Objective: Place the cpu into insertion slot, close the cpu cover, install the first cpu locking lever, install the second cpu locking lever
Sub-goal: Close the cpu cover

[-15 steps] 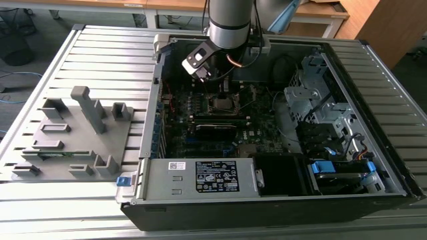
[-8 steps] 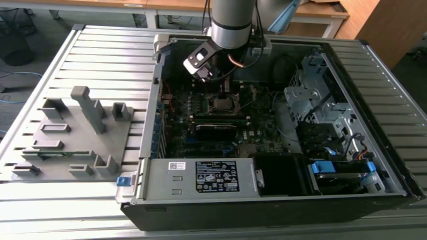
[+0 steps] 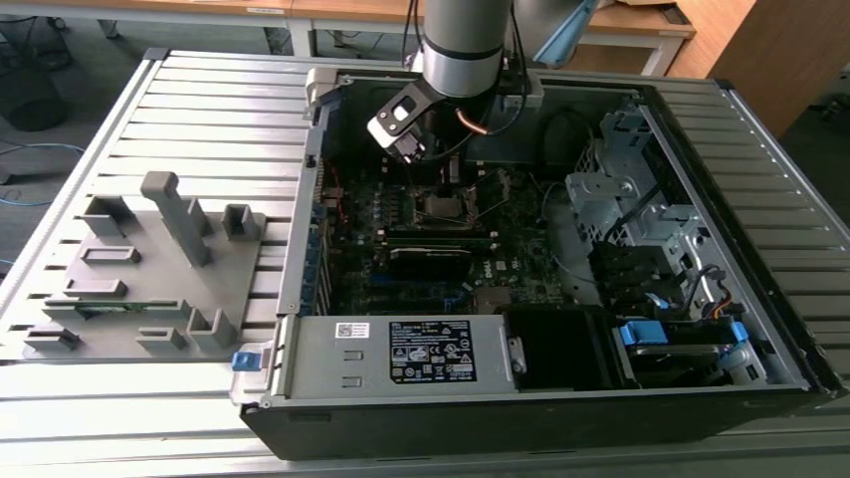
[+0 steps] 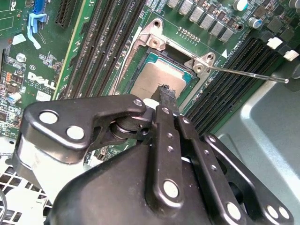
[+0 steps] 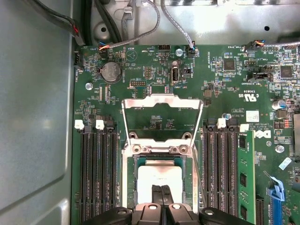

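Open computer case (image 3: 301, 239) lies on its side on a slatted tabletop (image 3: 199, 110), board facing up. A grey fixture (image 3: 146, 269) sits on the tabletop just beside the case, toward the exterior view's left. The arm (image 3: 463, 40) reaches down into the case over the far part of the board. In both wrist views the pincer (image 5: 161, 190) (image 4: 166, 91) hangs directly over the slot (image 5: 132, 180). Its two fingers are pressed together with no visible gap and nothing between them, and the tips are at or just above the chip's top; I cannot tell whether they touch it. The cpu (image 5: 159, 174) (image 4: 152, 77) lies flat inside the slot with its grey metal top up and its edges square to the slot's rim, partly hidden by the fingertips. The cover (image 5: 161, 101) is swung open and back from the slot. It is hinged along the slot's edge, and bare green board shows through its square window in the first wrist view. In the second wrist view one thin wire lever (image 4: 248, 74) runs out from a corner of the slot across the neighbouring black memory slots, unlatched. Rows of long black memory slots (image 5: 96, 173) flank the slot on both sides. A green module (image 5: 243, 178) stands beyond one set. A coin cell (image 5: 111, 71) sits on the board past the open cover.
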Robot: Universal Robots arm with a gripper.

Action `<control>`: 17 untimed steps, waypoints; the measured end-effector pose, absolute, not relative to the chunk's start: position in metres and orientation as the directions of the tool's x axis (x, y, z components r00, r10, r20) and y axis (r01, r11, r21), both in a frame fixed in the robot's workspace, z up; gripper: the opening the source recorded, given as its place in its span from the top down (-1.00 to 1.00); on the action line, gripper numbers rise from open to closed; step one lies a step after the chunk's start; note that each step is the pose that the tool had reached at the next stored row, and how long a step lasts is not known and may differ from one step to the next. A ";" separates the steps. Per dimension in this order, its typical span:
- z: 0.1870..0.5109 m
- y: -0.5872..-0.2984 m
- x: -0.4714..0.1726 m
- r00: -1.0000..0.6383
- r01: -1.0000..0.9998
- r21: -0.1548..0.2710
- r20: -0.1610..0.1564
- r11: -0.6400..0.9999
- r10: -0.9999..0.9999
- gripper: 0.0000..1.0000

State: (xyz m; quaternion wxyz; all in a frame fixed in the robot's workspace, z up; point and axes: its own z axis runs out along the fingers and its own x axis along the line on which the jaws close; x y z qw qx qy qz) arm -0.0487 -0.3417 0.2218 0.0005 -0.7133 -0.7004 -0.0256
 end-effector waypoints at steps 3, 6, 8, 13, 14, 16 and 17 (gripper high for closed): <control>0.222 -0.342 -0.049 0.018 0.999 0.035 0.037 -0.019 0.999 0.79; 0.223 -0.342 -0.049 0.018 0.999 0.035 0.037 -0.019 0.999 0.79; 0.223 -0.342 -0.049 0.017 0.999 0.035 0.037 -0.019 0.999 0.79; 0.224 -0.342 -0.049 0.018 0.999 0.035 0.037 -0.019 0.999 0.79; 0.224 -0.342 -0.049 0.018 0.999 0.035 0.037 -0.019 0.999 0.79; 0.226 -0.342 -0.049 0.018 0.999 0.035 0.037 -0.019 0.999 0.79; 0.226 -0.342 -0.049 0.018 0.999 0.035 0.037 -0.019 0.999 0.79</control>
